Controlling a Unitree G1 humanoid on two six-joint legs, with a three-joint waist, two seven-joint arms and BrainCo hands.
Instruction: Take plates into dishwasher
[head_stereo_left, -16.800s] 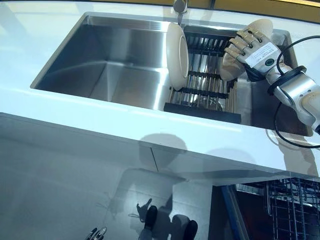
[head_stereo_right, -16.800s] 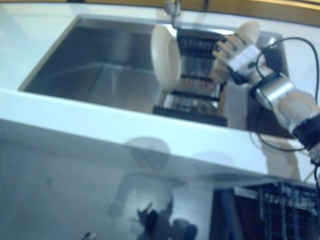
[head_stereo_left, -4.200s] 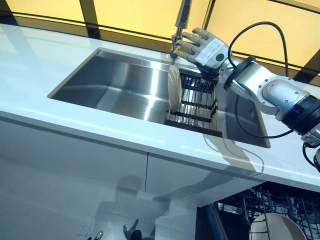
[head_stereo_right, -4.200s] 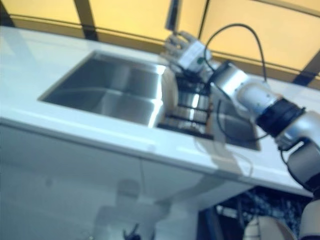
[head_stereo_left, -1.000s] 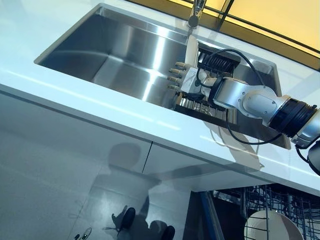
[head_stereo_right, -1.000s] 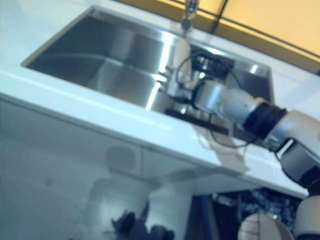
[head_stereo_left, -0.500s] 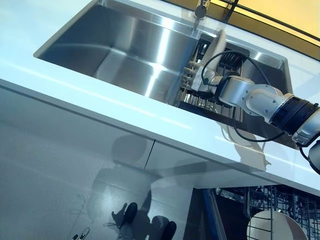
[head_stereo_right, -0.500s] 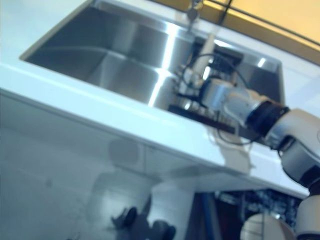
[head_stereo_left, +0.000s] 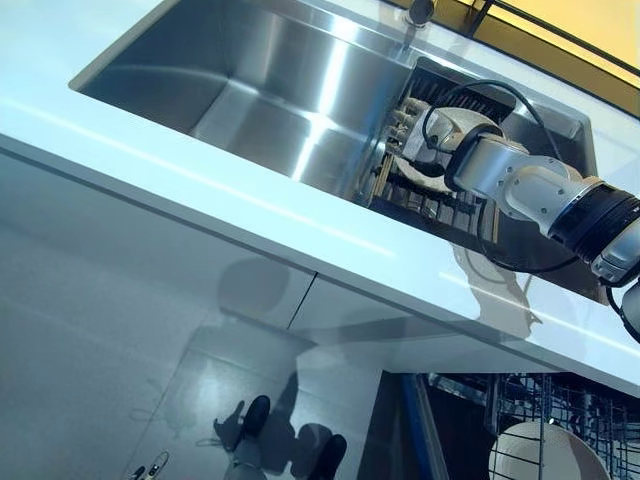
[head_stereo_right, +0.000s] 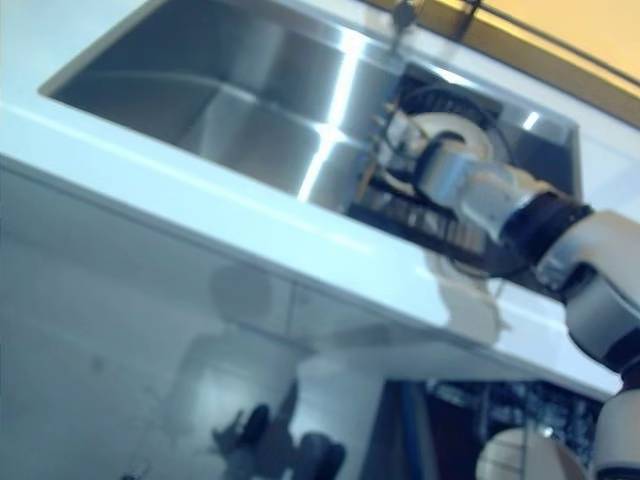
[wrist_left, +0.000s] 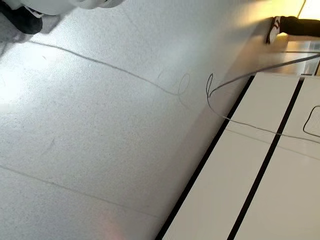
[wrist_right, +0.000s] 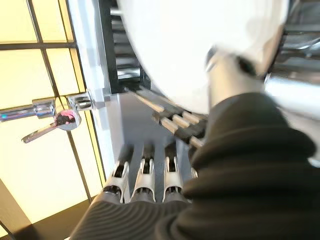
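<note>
A white plate (head_stereo_right: 452, 133) lies tilted low over the black dish rack (head_stereo_left: 440, 208) at the right end of the steel sink (head_stereo_left: 250, 90). My right hand (head_stereo_left: 432, 130) is open against it. In the right wrist view the thumb (wrist_right: 226, 70) presses on the plate's (wrist_right: 190, 45) face and the fingers (wrist_right: 145, 172) stretch out beside it. Another white plate (head_stereo_left: 545, 455) stands in the dishwasher's wire rack (head_stereo_left: 600, 410) at the bottom right. A small part of my left hand (head_stereo_left: 148, 466) shows at the bottom edge, hanging low near the floor.
The white counter (head_stereo_left: 150, 150) runs in front of the sink, with white cabinet fronts below it. The tap (head_stereo_left: 420, 10) stands behind the dish rack, and its lever (wrist_right: 50, 117) shows in the right wrist view. The left wrist view shows grey floor (wrist_left: 100, 125) with a cable, white panels and a foot.
The plate stood upright in the dish rack a second ago; my right hand has tipped it over to the right, nearly flat. The camera has drifted slightly.
</note>
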